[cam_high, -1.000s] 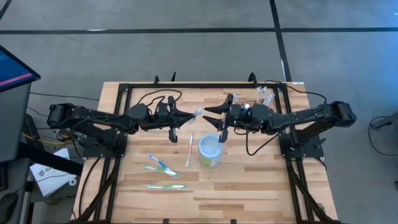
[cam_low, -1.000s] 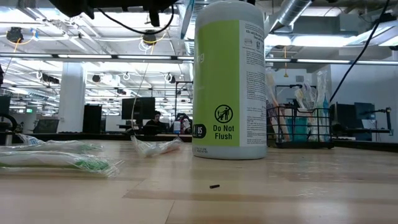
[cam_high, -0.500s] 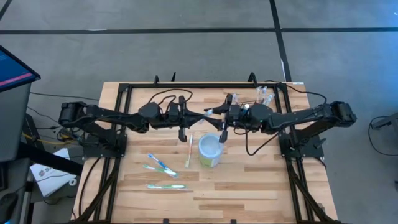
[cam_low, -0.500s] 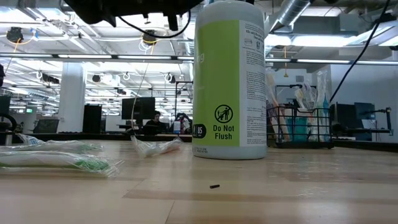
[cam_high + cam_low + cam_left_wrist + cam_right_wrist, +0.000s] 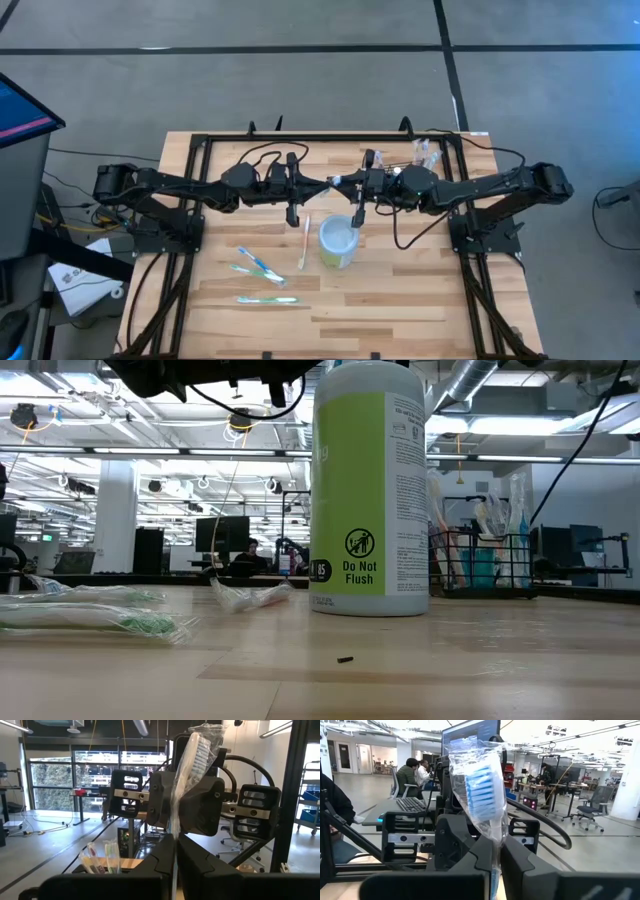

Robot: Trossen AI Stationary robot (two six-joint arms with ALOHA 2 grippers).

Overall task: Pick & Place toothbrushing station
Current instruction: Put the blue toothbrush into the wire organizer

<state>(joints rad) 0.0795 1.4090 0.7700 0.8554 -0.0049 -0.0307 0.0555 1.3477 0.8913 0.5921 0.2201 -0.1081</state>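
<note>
A toothbrush in a clear wrapper (image 5: 481, 785) stands upright in the air over the table's middle, with my left gripper (image 5: 325, 183) and my right gripper (image 5: 341, 182) meeting tip to tip and both shut on it. Its blue-bristled head (image 5: 199, 751) rises above the fingers. The toothbrushing station (image 5: 425, 156), a black wire basket with wrapped brushes in it, stands at the far right of the table and also shows in the low view (image 5: 482, 566). A white-and-green round container (image 5: 338, 243) stands near the middle, below the grippers. My left gripper pinches the wrapped toothbrush's handle (image 5: 174, 827) below the head between its two fingers. The fingers come level from the table's left and lie across the brush. The brush stands upright, clear of the table. My right gripper pinches the same handle (image 5: 495, 836) through the wrapper, below the bristles. Its fingers come level from the table's right, across the brush, facing the left gripper. The head stands above the fingers.
Four wrapped toothbrushes lie loose on the wood: one (image 5: 304, 240) left of the container and three (image 5: 262, 264), (image 5: 266, 299) nearer the front left. A black frame (image 5: 200, 150) runs round the table's edges.
My left gripper has carried the toothbrush toward the table's right until it met my right gripper. My right gripper, open a second ago, has shut on the brush.
</note>
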